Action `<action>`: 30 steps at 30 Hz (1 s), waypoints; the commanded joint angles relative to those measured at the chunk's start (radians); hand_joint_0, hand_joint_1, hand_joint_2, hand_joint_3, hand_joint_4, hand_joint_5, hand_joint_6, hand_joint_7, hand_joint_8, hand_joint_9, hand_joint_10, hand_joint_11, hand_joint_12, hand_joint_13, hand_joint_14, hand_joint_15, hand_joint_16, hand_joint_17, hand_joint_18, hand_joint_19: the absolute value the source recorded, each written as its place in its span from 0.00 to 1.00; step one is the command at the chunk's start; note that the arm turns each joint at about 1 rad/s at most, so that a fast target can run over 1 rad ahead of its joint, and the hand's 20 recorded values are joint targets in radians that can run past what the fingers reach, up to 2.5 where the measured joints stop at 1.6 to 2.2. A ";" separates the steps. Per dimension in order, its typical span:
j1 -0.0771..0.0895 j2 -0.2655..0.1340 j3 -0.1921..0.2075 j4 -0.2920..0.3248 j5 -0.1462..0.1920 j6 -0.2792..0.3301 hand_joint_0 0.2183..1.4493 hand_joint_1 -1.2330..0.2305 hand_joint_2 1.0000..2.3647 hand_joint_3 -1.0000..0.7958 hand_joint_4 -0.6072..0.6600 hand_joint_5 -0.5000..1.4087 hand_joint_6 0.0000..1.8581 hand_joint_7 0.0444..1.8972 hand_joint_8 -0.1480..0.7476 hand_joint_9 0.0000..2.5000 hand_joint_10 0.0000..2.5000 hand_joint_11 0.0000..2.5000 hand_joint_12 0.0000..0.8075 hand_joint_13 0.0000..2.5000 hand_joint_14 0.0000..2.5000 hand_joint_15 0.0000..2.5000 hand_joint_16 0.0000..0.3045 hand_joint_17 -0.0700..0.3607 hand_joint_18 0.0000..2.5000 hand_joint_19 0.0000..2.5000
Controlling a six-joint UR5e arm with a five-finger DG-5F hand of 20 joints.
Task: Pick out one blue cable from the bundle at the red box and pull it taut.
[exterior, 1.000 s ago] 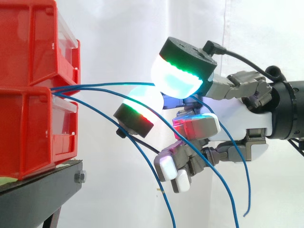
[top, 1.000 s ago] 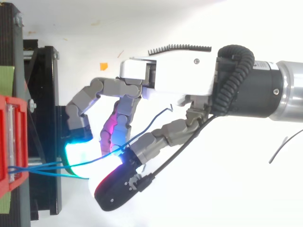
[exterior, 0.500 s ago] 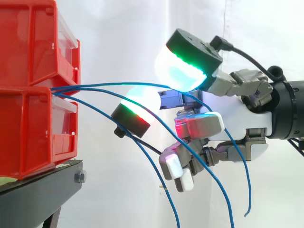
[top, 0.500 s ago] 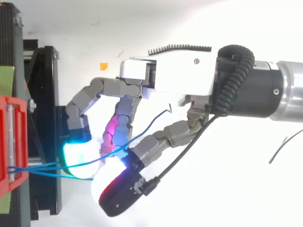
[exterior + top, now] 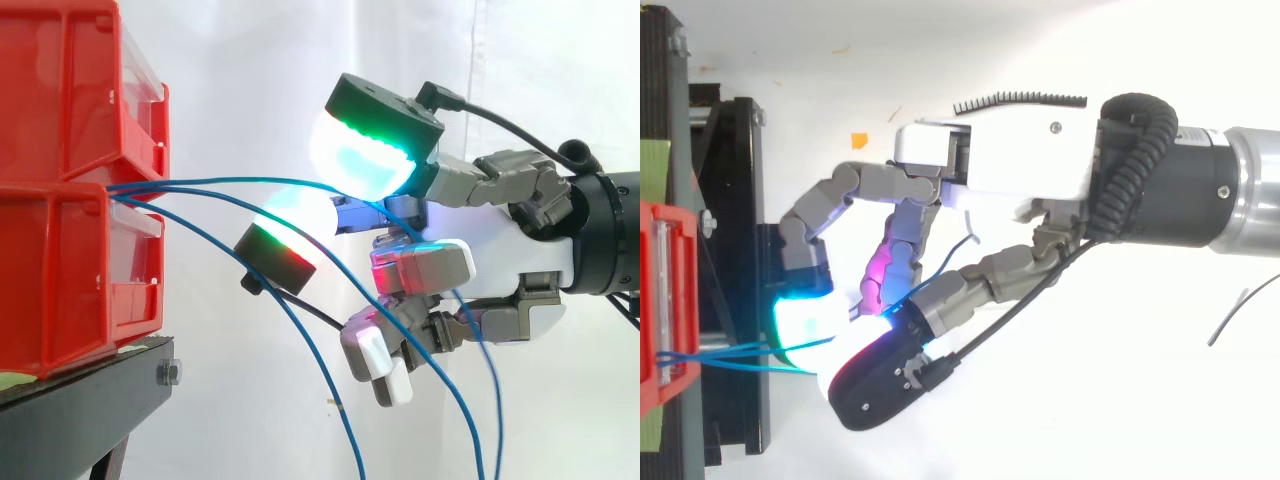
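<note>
My hand (image 5: 500,265) comes in from the right and sits level with the seam between the 2 stacked red bins (image 5: 60,250), which rest on the black stand (image 5: 90,400) in front of the white curtain (image 5: 250,60). 3 blue cables (image 5: 125,191) come out of that seam together. The top blue cable (image 5: 215,181) runs almost level across the gap, with only a slight arch, and passes between 2 of my glowing pads (image 5: 360,160). One pad is above it, showing cyan and green. The other is below it, showing white with a red edge.

My fingers are curled in around this cable, so I count it as gripped. From the side I cannot quite tell whether both pads press on it. Past the pads its tail drops down in front of my palm.

The lower 2 cables (image 5: 322,380) sag away from the bins and hang loose beneath my hand. One of them crosses in front of my lower curled fingers.

In the top view my hand (image 5: 990,170) has these 2 pads close together, near the stand.
</note>
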 commanded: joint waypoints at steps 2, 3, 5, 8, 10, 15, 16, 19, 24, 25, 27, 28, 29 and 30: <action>0.001 0.000 0.000 0.004 -0.001 0.000 0.32 0.34 0.01 0.37 0.43 0.18 0.48 0.52 0.40 0.58 0.01 0.42 0.38 0.46 0.01 0.22 0.15 0.41 0.37 0.27; 0.001 0.000 0.000 0.004 -0.001 0.000 0.32 0.34 0.01 0.38 0.43 0.18 0.48 0.52 0.40 0.59 0.01 0.42 0.38 0.46 0.01 0.21 0.15 0.41 0.37 0.27; 0.003 0.000 0.000 0.004 0.001 0.000 0.31 0.32 0.01 0.40 0.42 0.19 0.49 0.53 0.40 0.59 0.01 0.43 0.38 0.46 0.01 0.22 0.15 0.41 0.37 0.27; 0.003 0.000 0.000 0.004 0.001 0.000 0.32 0.32 0.01 0.38 0.43 0.19 0.48 0.52 0.40 0.59 0.01 0.42 0.38 0.46 0.01 0.22 0.15 0.41 0.37 0.27; 0.004 0.000 0.000 0.004 0.001 0.000 0.31 0.33 0.01 0.33 0.46 0.19 0.47 0.52 0.40 0.59 0.01 0.43 0.39 0.45 0.01 0.22 0.15 0.41 0.36 0.27; 0.004 0.000 0.000 0.006 0.002 0.000 0.26 0.39 0.00 0.28 0.48 0.19 0.47 0.52 0.41 0.60 0.01 0.42 0.39 0.45 0.01 0.21 0.16 0.42 0.37 0.27; 0.004 0.000 0.000 0.004 0.002 0.000 0.25 0.40 0.00 0.28 0.48 0.19 0.47 0.52 0.41 0.60 0.01 0.42 0.40 0.45 0.01 0.21 0.16 0.42 0.37 0.27; 0.004 0.000 0.000 0.006 0.002 0.000 0.25 0.42 0.00 0.28 0.49 0.19 0.46 0.52 0.42 0.61 0.01 0.42 0.40 0.46 0.01 0.21 0.17 0.43 0.38 0.27; 0.004 0.000 0.000 0.006 0.001 0.000 0.24 0.45 0.00 0.28 0.49 0.19 0.46 0.52 0.42 0.62 0.01 0.42 0.41 0.46 0.01 0.21 0.17 0.43 0.38 0.27; 0.004 0.000 0.000 0.006 0.001 0.000 0.24 0.46 0.00 0.28 0.49 0.19 0.46 0.52 0.42 0.62 0.01 0.42 0.41 0.46 0.01 0.21 0.17 0.43 0.38 0.27; 0.004 0.000 0.000 0.004 0.001 0.000 0.24 0.47 0.00 0.28 0.49 0.19 0.46 0.52 0.42 0.62 0.01 0.42 0.41 0.46 0.01 0.21 0.17 0.43 0.38 0.27; 0.004 0.000 0.000 0.004 0.002 0.000 0.24 0.47 0.00 0.28 0.49 0.19 0.46 0.52 0.42 0.62 0.01 0.42 0.41 0.46 0.01 0.21 0.17 0.43 0.38 0.27; 0.004 0.000 0.000 0.003 0.002 0.000 0.24 0.48 0.00 0.28 0.49 0.19 0.46 0.52 0.41 0.62 0.01 0.42 0.41 0.46 0.01 0.21 0.17 0.43 0.38 0.27; 0.004 0.000 0.000 0.003 0.001 0.000 0.24 0.48 0.00 0.28 0.49 0.20 0.46 0.53 0.41 0.62 0.01 0.42 0.41 0.46 0.01 0.21 0.17 0.43 0.38 0.27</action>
